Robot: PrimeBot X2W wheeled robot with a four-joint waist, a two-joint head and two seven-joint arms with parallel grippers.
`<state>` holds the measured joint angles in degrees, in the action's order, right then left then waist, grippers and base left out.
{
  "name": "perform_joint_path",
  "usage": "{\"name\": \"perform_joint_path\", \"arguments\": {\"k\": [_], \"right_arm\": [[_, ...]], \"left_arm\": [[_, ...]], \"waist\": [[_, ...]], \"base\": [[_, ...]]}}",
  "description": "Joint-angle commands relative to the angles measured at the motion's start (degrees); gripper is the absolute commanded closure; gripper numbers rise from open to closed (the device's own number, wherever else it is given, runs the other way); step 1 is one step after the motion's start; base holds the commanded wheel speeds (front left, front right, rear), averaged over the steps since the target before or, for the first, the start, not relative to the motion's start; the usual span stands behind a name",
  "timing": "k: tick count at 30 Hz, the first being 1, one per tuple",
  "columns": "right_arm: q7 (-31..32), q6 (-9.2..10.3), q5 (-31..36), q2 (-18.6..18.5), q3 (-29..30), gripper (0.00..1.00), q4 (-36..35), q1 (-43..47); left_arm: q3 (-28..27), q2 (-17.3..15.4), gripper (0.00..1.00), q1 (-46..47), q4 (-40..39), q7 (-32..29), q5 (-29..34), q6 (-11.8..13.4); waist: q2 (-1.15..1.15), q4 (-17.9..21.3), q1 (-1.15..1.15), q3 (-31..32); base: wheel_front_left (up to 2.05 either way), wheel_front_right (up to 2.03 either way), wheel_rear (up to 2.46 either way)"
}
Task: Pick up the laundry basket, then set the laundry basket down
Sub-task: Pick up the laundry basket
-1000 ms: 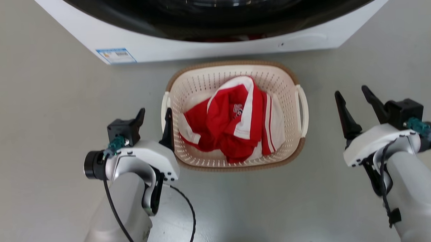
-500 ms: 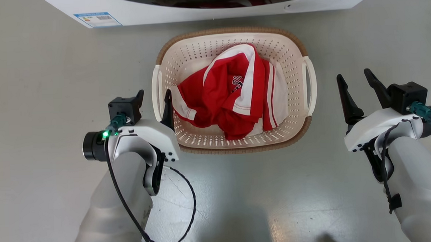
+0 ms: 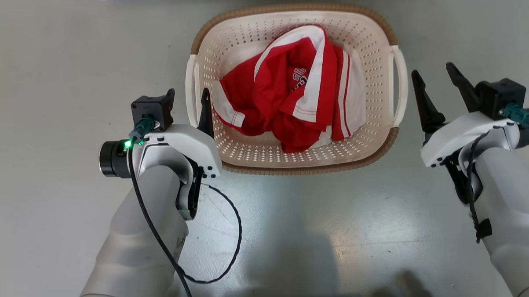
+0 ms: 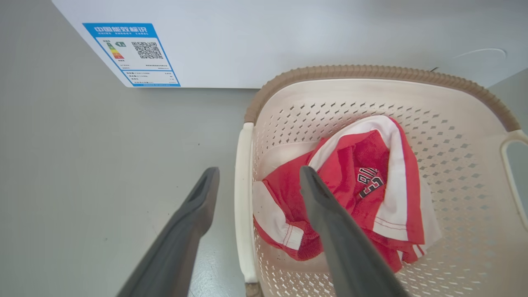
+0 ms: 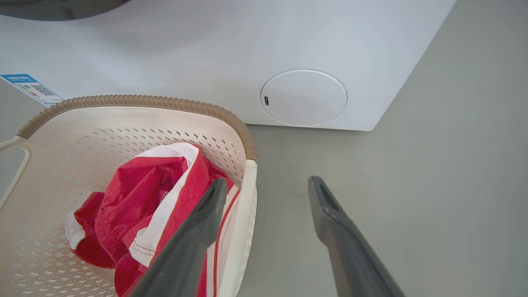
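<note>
While the laundry basket [image 3: 286, 9] is sitting upright on the grey floor [image 3: 48, 129], close in front of the white washing machine [image 4: 288, 37], the two arms are flanking it, one at each side handle

Contents: a red and white garment [image 3: 288, 86] is lying crumpled inside the basket, with dark printed lettering showing on a fold

Left gripper [image 3: 188, 90]: jaws are standing wide and gripping nothing. The outer finger is hanging over the floor and the inner finger is reaching inside the basket, above the garment's edge. The white left handle [image 4: 243, 198] is running between them. The left wrist view is showing a gap on either side of the handle. A green light [image 3: 127, 144] is glowing at the wrist, and a black cable [image 3: 232, 228] is looping down beside the forearm

Right gripper [image 3: 431, 69]: jaws are standing wide and holding nothing. In the head view both fingers are pointing up just outside the white right handle [image 3: 401, 86], near it but apart. In the right wrist view that handle is appearing between the fingers, so whether they are straddling it cannot be told

Machine front: a blue-bordered energy label [image 4: 132, 53] is showing at one lower corner and a round cover [image 5: 304, 97] at the other
</note>
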<state>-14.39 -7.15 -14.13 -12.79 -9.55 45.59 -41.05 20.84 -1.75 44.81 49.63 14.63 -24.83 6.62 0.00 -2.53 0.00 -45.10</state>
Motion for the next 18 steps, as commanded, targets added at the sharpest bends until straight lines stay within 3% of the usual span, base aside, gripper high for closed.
{"name": "perform_joint_path", "arguments": {"k": [1,18], "right_arm": [[-0.61,-0.34,-0.21,0.41,-1.31,0.0,-0.36,0.6],[-0.61,-0.34,-1.16,-0.07,-2.54,0.0,1.1,-2.89]], "left_arm": [[-0.53,-1.12,0.0,0.62,-0.39,0.37,-0.75,0.85],[3.63,-1.12,0.0,5.78,1.23,0.37,-3.17,2.04]], "waist": [[0.0,-0.32,0.0,-1.07],[0.0,-1.68,0.0,-7.57]], "base": [[0.0,0.0,0.0],[0.0,0.0,0.0]]}}
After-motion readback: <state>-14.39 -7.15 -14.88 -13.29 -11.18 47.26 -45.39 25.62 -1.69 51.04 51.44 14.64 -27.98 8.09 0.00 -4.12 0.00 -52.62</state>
